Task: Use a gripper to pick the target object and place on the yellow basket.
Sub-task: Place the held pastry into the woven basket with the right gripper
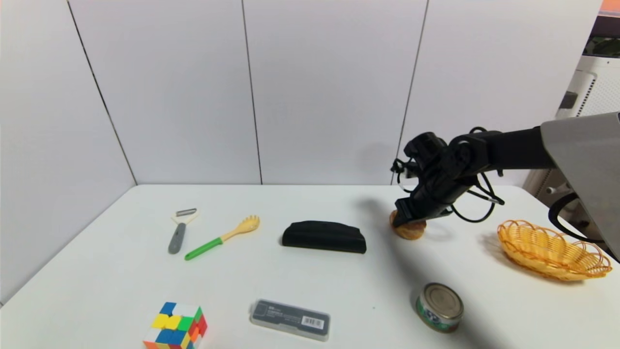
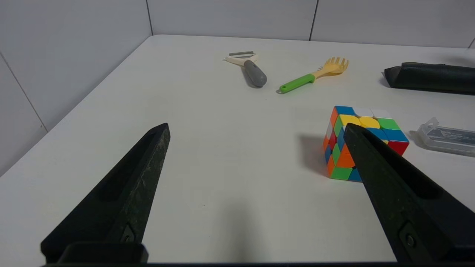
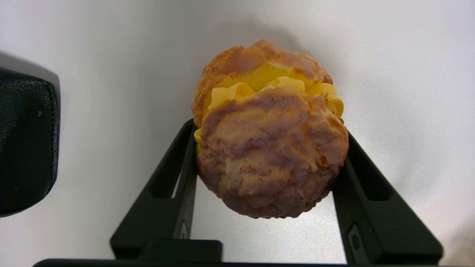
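Observation:
The golden-brown bun (image 1: 409, 230) with a cracked pinkish-brown top and yellow filling sits at table level, right of centre. My right gripper (image 1: 410, 219) comes down over it from the right. In the right wrist view both black fingers (image 3: 185, 155) press against opposite sides of the bun (image 3: 271, 148), so the right gripper (image 3: 269, 129) is shut on it. The yellow wicker basket (image 1: 520, 225) lies on the table to the right of the bun, with nothing in it. My left gripper (image 2: 256, 128) hangs open over bare table at the near left, holding nothing.
A black pouch (image 1: 323, 236) lies just left of the bun. A metal tin can (image 1: 440, 308) stands in front, between bun and basket. A colour cube (image 1: 177, 325), a clear case (image 1: 290, 319), a peeler (image 1: 179, 230) and a pasta fork (image 1: 223, 237) lie to the left.

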